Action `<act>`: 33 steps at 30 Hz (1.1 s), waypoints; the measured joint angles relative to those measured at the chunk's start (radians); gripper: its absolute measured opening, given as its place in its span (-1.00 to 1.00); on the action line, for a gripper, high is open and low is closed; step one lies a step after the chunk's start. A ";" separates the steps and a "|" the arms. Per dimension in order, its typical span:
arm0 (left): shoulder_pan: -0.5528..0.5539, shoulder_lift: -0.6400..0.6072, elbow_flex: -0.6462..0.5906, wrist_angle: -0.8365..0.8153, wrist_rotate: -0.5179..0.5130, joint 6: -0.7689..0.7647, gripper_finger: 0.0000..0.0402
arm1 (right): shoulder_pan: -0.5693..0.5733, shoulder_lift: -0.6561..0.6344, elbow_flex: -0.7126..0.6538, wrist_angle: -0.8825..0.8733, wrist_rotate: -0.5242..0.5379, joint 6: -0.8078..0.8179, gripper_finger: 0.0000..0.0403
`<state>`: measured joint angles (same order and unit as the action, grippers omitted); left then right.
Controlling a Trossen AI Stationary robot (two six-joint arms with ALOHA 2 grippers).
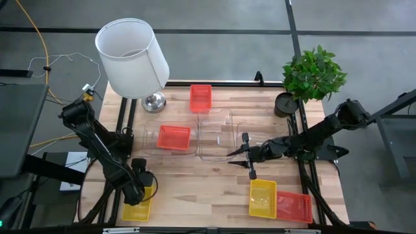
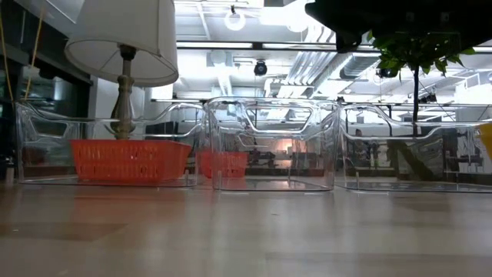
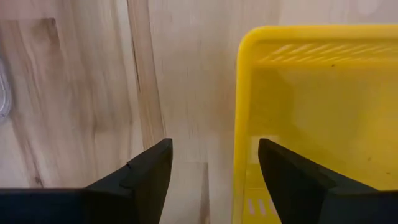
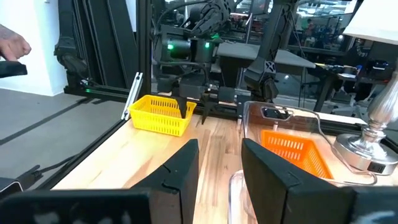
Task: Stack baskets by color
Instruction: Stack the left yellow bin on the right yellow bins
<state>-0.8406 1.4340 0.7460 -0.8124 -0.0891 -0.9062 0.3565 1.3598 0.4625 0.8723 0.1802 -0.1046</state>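
Note:
A yellow basket (image 1: pixel 138 208) sits flat on the table at the near left corner. My left gripper (image 1: pixel 145 184) points down over its far end and is open. In the left wrist view one finger stands outside the basket's rim (image 3: pixel 239 118) and the other above its inside, the gripper (image 3: pixel 214 146) touching nothing. My right gripper (image 1: pixel 242 156) is level at mid-table, open and empty, beside the clear bins (image 1: pixel 216 135). One red basket (image 1: pixel 173 138) lies inside the left clear bin, and another (image 1: pixel 201 97) lies at the far edge.
A second yellow basket (image 1: pixel 262 197) and a red basket (image 1: pixel 294 205) lie side by side at the near right. A white lamp (image 1: pixel 133 57) stands at the far left, a potted plant (image 1: pixel 312 75) at the far right. A person's hand (image 4: pixel 12 46) shows beyond the table.

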 joint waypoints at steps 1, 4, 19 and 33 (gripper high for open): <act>0.000 0.004 0.000 0.000 0.000 0.000 0.06 | 0.000 0.000 0.000 0.000 0.000 0.000 -0.45; 0.000 0.005 0.000 0.000 0.010 0.000 -0.13 | 0.000 0.000 0.000 0.000 0.000 0.001 -0.45; 0.064 -0.015 0.152 -0.138 0.138 0.002 -0.98 | 0.000 0.000 0.000 0.001 -0.001 0.051 -0.45; 0.255 -0.017 0.514 -0.347 -0.428 0.172 -1.00 | 0.051 0.011 0.035 0.058 0.000 0.081 -0.45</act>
<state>-0.5858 1.4174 1.2598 -1.1595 -0.5175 -0.7344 0.4070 1.3703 0.4980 0.9307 0.1798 -0.0234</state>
